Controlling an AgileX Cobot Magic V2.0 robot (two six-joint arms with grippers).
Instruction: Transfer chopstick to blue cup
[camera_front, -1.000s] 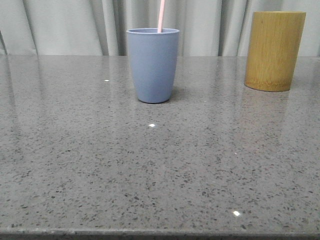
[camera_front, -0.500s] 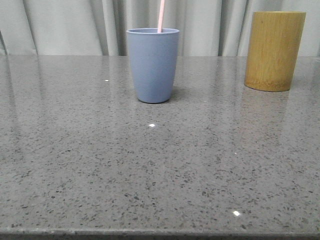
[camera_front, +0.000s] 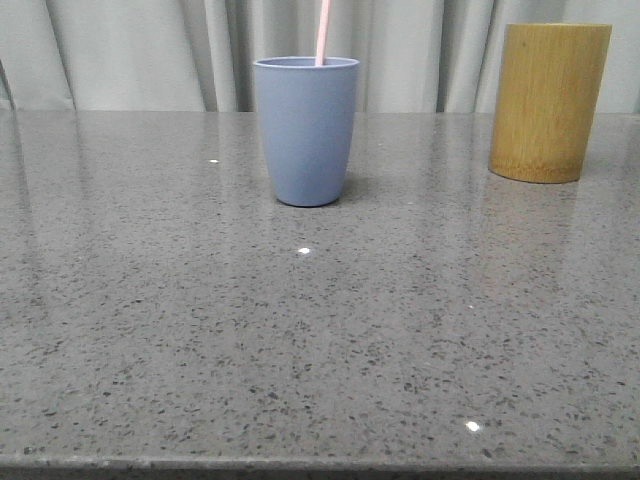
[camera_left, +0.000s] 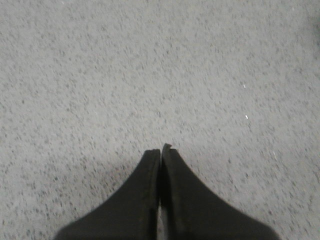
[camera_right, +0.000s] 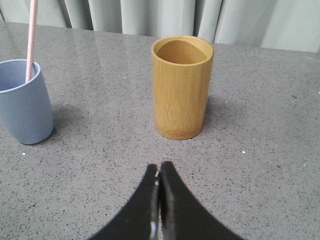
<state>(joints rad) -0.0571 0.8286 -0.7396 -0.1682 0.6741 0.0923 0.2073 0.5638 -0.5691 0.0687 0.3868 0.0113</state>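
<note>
And there it stands: the chopstick (camera_front: 323, 32) is in the blue cup (camera_front: 306, 130), its lower part down inside and its upper end rising above the rim, so by the look of things the transfer is done and nothing obvious is left but for the arms to rest. From the front, the cup sits upright toward the back of the grey speckled table (camera_front: 300, 350), and the bamboo holder (camera_front: 549, 102) stands well apart to its right, up by the curtain (camera_front: 130, 50). The right wrist camera looks down into that bamboo holder (camera_right: 182, 86) and its inside appears bare, while the blue cup (camera_right: 22, 102) off to the side carries the chopstick (camera_right: 31, 40) leaning against the rim. It is a thin, straight, pale pink stick, far slimmer than either vessel, smooth and plain along the part on show. The right gripper (camera_right: 159, 176) has its dark fingers pressed together on nothing, short of the bamboo holder. The left gripper (camera_left: 160, 152) is likewise pinched closed and empty, above bare tabletop.
</note>
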